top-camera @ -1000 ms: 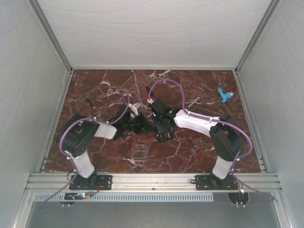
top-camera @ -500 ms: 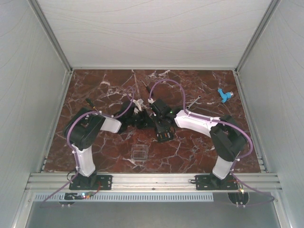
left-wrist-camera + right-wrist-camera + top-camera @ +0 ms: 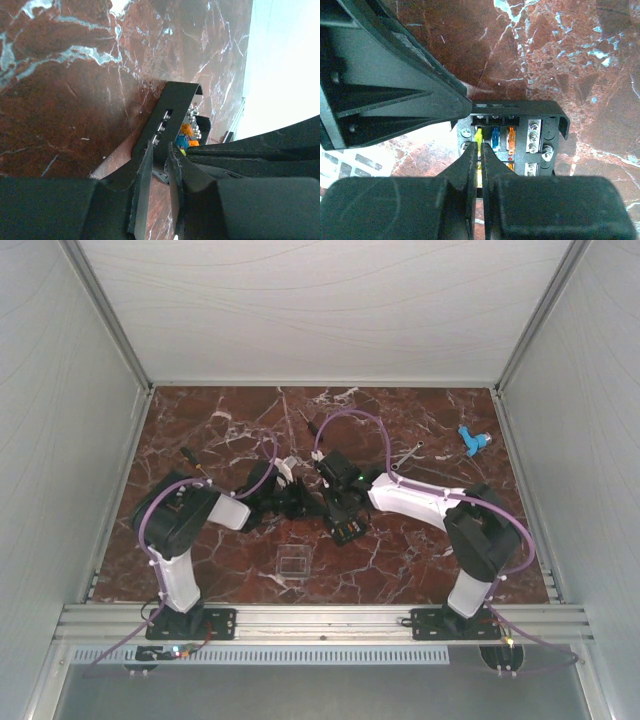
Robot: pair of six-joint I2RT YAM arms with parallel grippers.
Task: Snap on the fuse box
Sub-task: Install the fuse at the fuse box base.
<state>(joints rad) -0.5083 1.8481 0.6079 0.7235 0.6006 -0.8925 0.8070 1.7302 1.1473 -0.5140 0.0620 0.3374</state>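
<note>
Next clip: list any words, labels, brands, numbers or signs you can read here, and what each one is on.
None can be read in any view.
fuse box: its coloured fuses show, but any markings on them are too small and blurred to read.
clear lid, screwdriver, blue part: no lettering visible.

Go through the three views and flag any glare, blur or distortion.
Top external: evenly lit and sharp, though the wide lens splays the walls and the fuse box barely stands out. Left wrist: the right side washes out to white; the left end effector is a dark, featureless foreground. Right wrist: fuse box sharp, blown-out patch lower left.
</note>
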